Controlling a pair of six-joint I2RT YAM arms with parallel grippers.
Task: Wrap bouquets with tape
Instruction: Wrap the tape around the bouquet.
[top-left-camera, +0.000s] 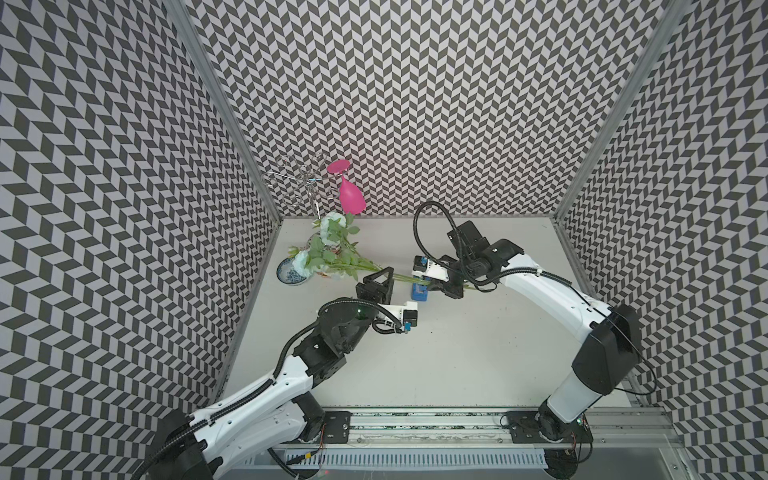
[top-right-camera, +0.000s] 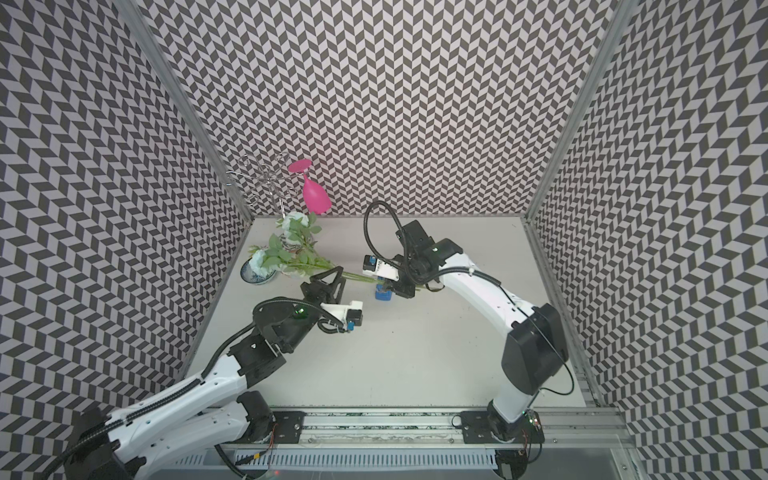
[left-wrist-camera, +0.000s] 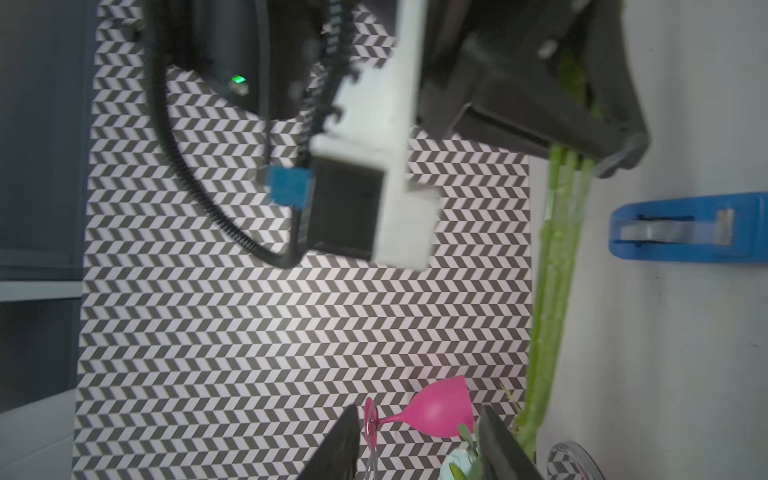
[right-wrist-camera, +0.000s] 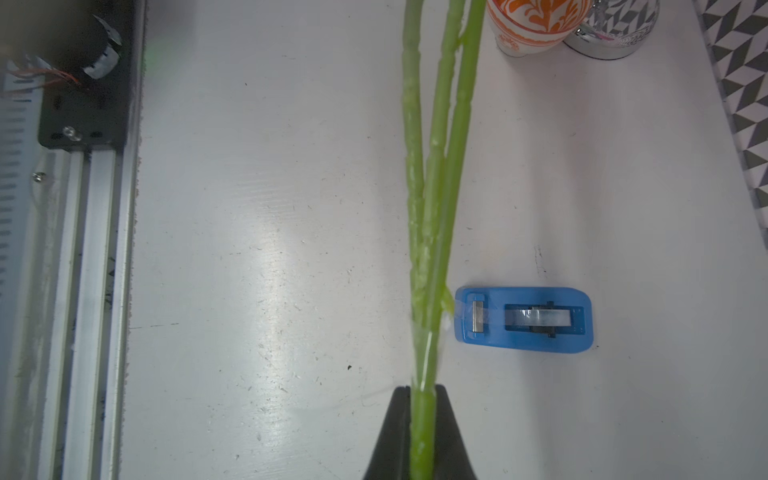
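The bouquet (top-left-camera: 332, 245) lies at the back left of the table, pale blooms and green leaves toward the wall. Its long green stems (right-wrist-camera: 432, 187) run rightward to my right gripper (right-wrist-camera: 422, 415), which is shut on them. In both top views that gripper (top-right-camera: 388, 286) hovers over the blue tape dispenser (top-left-camera: 419, 294), which stands on the table beside the stems (right-wrist-camera: 523, 320). A clear strand of tape (right-wrist-camera: 448, 318) reaches from the dispenser to the stems. My left gripper (left-wrist-camera: 419, 453) is open and holds nothing. The stems (left-wrist-camera: 552, 291) pass beside one of its fingers (left-wrist-camera: 498, 449).
A pink wine glass (top-left-camera: 351, 195) hangs from a wire rack (top-left-camera: 299, 183) in the back left corner. A blue-and-white dish (top-left-camera: 291, 275) and an orange-patterned cup (right-wrist-camera: 536, 20) sit under the blooms. Patterned walls close three sides. The arms' rail (top-left-camera: 415, 428) runs along the front.
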